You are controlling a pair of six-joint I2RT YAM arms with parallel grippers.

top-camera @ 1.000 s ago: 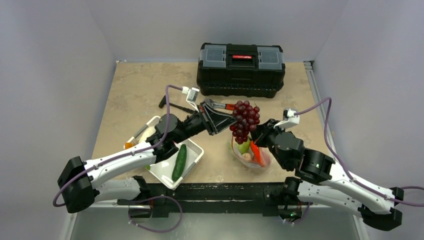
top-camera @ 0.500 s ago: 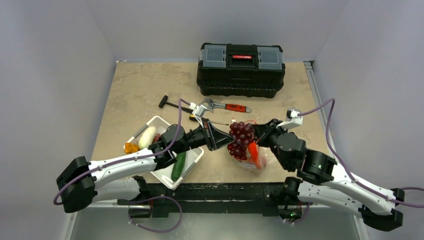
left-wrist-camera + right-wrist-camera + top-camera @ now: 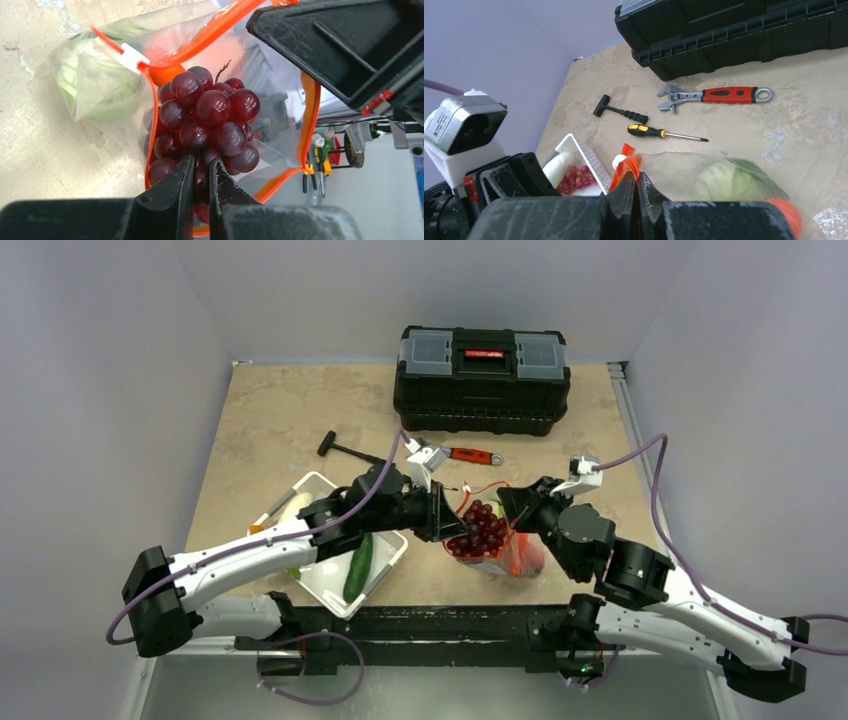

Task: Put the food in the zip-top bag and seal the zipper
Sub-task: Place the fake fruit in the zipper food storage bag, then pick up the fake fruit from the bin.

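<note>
Scene: A two-arm robot bags toy produce on a beige table, with a black plastic toolbox [image 3: 482, 365] at 12 o'clock.
Left arm: The left gripper [image 3: 201, 175] is clamped on the near end of a dark purple grape bunch [image 3: 207, 120].
Right arm: The right gripper [image 3: 634, 185] is pinched shut on the red-orange zipper strip [image 3: 626, 167], lifting the mouth of the clear crinkly zip-top bag [image 3: 100, 117].
Bag: It lies at about 5 o'clock from the table's centre, already holding a pale-green cabbage head [image 3: 95, 85] and a red-orange carrot piece [image 3: 167, 75].
What changed: A second ago the bunch hung high near the red-handled wrench [image 3: 470, 454]. Half a second ago it had dropped to the bag's mouth. Now it sits inside the open orange rim.
Meaning: The grapes look all but delivered, and letting go appears to be the step in hand.
Still to do: A green cucumber [image 3: 358, 565] waits in the white plastic basket [image 3: 392, 552] at 7 o'clock, and the zipper stands open.
Hard to see: From above, both grippers cover most of the bag. The left fingers [image 3: 172, 187] hide the lowest grapes, so whether the bunch rests on the bag's floor cannot be told. The left arm masks much of the basket.
</note>
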